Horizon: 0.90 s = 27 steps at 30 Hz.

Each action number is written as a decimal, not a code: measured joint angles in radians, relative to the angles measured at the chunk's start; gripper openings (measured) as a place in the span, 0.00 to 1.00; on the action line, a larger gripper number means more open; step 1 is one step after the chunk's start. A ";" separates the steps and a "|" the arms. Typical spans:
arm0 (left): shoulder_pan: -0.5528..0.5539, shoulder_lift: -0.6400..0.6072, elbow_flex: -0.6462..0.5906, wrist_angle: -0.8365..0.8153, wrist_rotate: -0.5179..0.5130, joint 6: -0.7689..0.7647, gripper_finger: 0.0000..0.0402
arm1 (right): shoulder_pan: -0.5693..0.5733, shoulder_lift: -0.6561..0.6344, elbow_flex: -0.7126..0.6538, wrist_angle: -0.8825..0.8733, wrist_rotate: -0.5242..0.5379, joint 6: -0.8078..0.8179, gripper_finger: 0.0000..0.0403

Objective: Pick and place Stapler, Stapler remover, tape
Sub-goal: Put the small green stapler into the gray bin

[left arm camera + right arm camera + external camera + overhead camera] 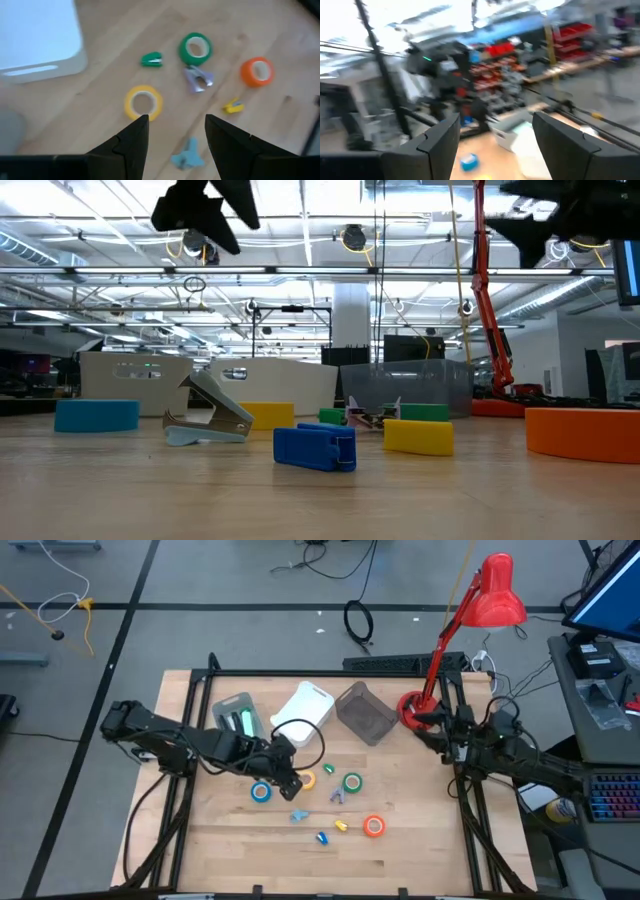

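yellow tape (pixel 143 102) | just beyond open left gripper (pixel 176 131) jaws | wrist view only

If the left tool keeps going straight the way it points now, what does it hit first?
Probably the yellow tape roll, just past the open left tool and slightly off its centre line. Depth is unclear; dead centre looks like bare wooden table.
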 joint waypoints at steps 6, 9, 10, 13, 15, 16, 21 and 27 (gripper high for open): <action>0.000 -0.052 -0.022 -0.054 -0.042 0.032 0.49 | 0.012 0.189 0.000 0.268 -0.111 0.040 0.60; 0.000 -0.121 -0.083 -0.014 -0.051 0.044 0.49 | 0.041 0.298 0.000 0.383 -0.131 0.032 0.60; 0.000 -0.147 -0.108 -0.010 -0.054 0.043 0.49 | 0.053 0.335 0.001 0.418 -0.132 0.031 0.60; -0.001 -0.237 -0.189 0.055 -0.055 0.051 0.49 | 0.088 0.431 0.006 0.464 -0.130 0.026 0.60; -0.004 -0.297 -0.242 0.080 -0.056 0.062 0.49 | 0.112 0.488 0.025 0.463 -0.129 0.015 0.60; -0.006 -0.325 -0.267 0.096 -0.058 0.062 0.49 | 0.122 0.513 0.037 0.463 -0.126 0.007 0.60; -0.010 -0.456 -0.386 0.144 -0.074 0.061 0.49 | 0.178 0.639 0.137 0.412 -0.100 -0.053 0.60; -0.011 -0.588 -0.495 0.154 -0.074 0.080 0.49 | 0.240 0.789 0.309 0.201 -0.010 -0.143 0.60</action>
